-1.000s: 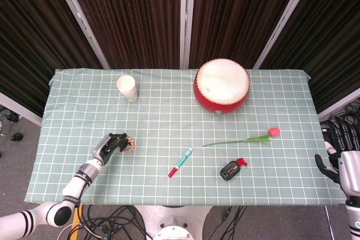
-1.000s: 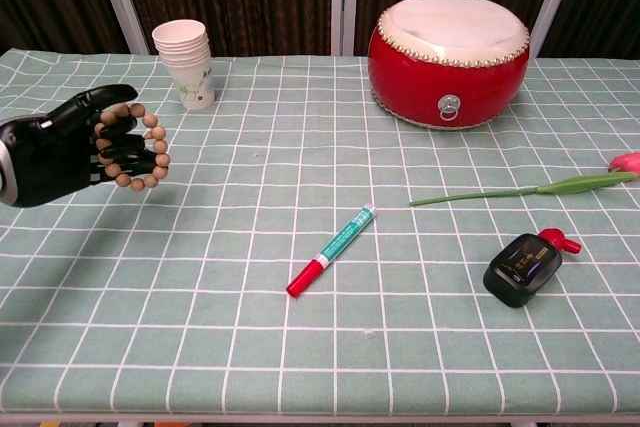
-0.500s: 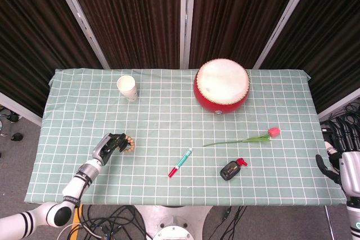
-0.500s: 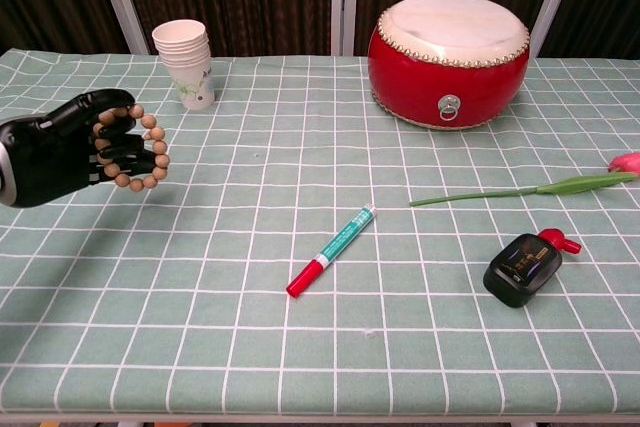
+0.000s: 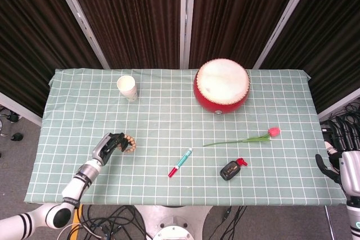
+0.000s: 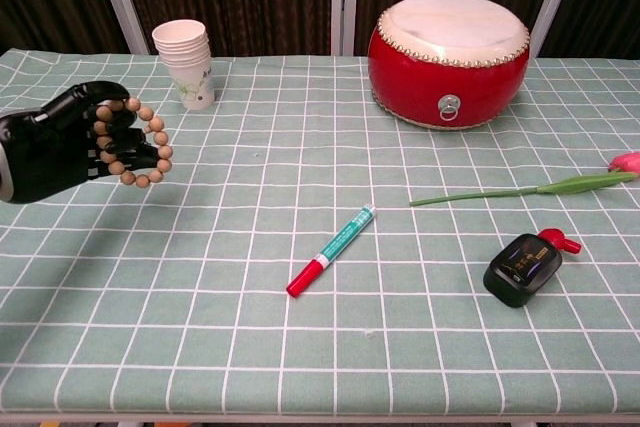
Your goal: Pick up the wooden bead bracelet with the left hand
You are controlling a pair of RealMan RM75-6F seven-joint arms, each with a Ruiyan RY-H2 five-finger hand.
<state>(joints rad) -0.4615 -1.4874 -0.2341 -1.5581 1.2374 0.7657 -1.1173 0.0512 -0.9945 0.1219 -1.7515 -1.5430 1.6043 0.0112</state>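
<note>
The wooden bead bracelet (image 6: 137, 143) (image 5: 129, 144) is a ring of light brown beads, lifted off the green checked cloth. My black left hand (image 6: 62, 143) (image 5: 112, 145) holds it with its fingers curled through the ring, at the table's left side. In the head view my right hand (image 5: 344, 161) hangs beyond the table's right edge, holding nothing, fingers apart. The chest view does not show it.
A stack of paper cups (image 6: 184, 63) stands at the back left. A red drum (image 6: 450, 59) sits at the back right. A red-and-green marker (image 6: 331, 250) lies mid-table, a tulip (image 6: 540, 186) and a small black bottle (image 6: 521, 268) to its right.
My left hand has risen slightly with the bracelet and curled a little tighter around it. The right hand has not moved.
</note>
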